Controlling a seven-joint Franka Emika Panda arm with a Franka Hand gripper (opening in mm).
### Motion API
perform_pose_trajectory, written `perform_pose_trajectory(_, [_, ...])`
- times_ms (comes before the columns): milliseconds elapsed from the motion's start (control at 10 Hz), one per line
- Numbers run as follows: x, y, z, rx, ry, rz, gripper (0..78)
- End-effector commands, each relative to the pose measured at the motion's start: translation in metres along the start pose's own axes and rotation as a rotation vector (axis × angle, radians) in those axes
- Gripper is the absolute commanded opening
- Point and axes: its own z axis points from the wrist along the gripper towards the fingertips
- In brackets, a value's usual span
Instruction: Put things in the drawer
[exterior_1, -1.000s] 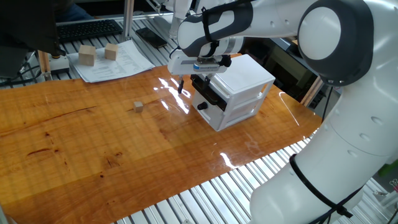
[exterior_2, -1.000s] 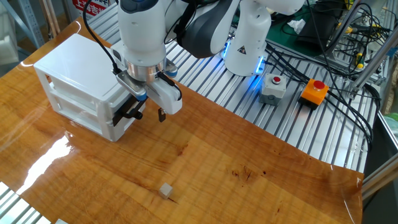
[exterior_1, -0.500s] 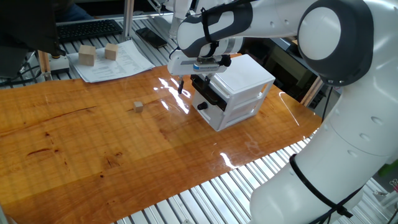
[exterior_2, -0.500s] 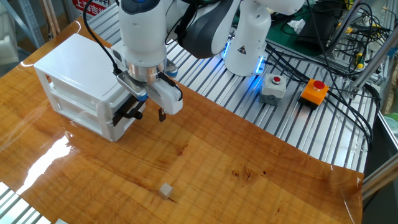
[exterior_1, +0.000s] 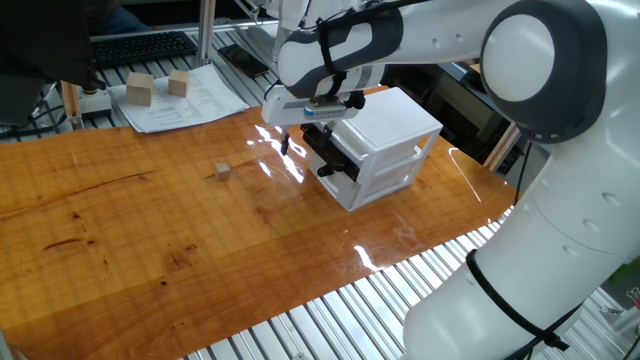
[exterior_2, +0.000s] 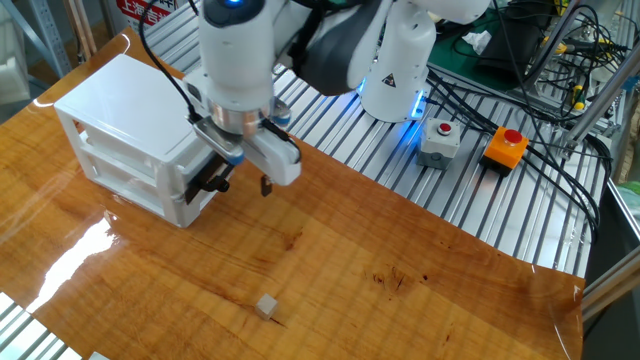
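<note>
The tiny tan wooden cube (exterior_1: 222, 172) lies alone on the wooden table, left of the cabinet; it also shows in the other fixed view (exterior_2: 266, 306). The white two-drawer cabinet (exterior_1: 392, 122) (exterior_2: 115, 105) stands on the table. Its upper black-fronted drawer (exterior_1: 325, 152) (exterior_2: 206, 180) is pulled out a little. My gripper (exterior_1: 300, 143) (exterior_2: 240, 180) is at that drawer front with its jaws apart. One finger (exterior_2: 266, 186) hangs free outside the front. The other finger is hidden at or behind the black front. The gripper holds no cube.
Two larger tan wooden blocks (exterior_1: 140, 90) (exterior_1: 178, 83) sit on papers at the table's far left edge. The lower white drawer has a round black knob (exterior_1: 325, 171). Button boxes (exterior_2: 438, 140) (exterior_2: 503, 146) and cables lie on the metal frame beyond the table.
My gripper has moved slightly away from the cabinet body, and the black drawer front has slid out a little with it. The cube has not moved.
</note>
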Motion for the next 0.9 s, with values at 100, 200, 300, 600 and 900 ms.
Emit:
perform_pose_trajectory(100, [0.006,0.012,0.000,-0.007,0.002,0.000,77.5])
perform_pose_trajectory(200, [0.006,0.013,0.000,-0.008,0.002,0.002,77.5])
perform_pose_trajectory(300, [0.009,0.020,0.001,-0.014,0.002,0.006,77.5])
perform_pose_trajectory(600, [0.014,0.031,-0.003,-0.017,0.008,0.019,77.5])
perform_pose_trajectory(900, [0.012,0.033,-0.004,-0.005,0.010,0.012,77.5])
